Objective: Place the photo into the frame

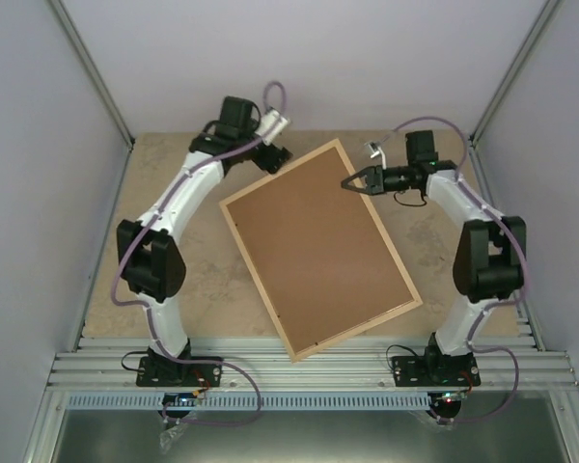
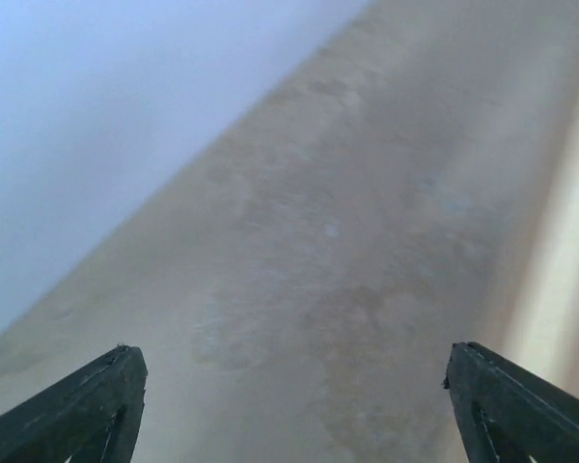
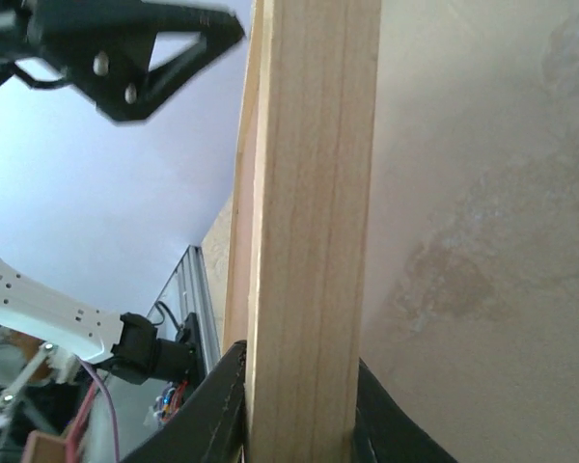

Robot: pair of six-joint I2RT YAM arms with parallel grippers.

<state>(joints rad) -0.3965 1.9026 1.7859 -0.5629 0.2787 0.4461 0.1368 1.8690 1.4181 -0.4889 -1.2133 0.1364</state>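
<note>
The frame (image 1: 357, 330) is held up slanted over the middle of the table, back side up, with a brown backing panel (image 1: 318, 246) filling it. The photo is out of view. My right gripper (image 1: 348, 182) is at the frame's far right side, shut on it. In the right wrist view its black fingers (image 3: 217, 400) press on both faces of the pale wooden slat (image 3: 314, 193). My left gripper (image 1: 275, 154) hovers by the frame's far left edge. In the left wrist view that gripper (image 2: 294, 386) is open, with only bare tabletop between its fingers.
Grey walls close in the table on the left, right and back. An aluminium rail (image 1: 309, 371) runs along the near edge by the arm bases. A small white and metal piece (image 1: 374, 149) is mounted on the right wrist.
</note>
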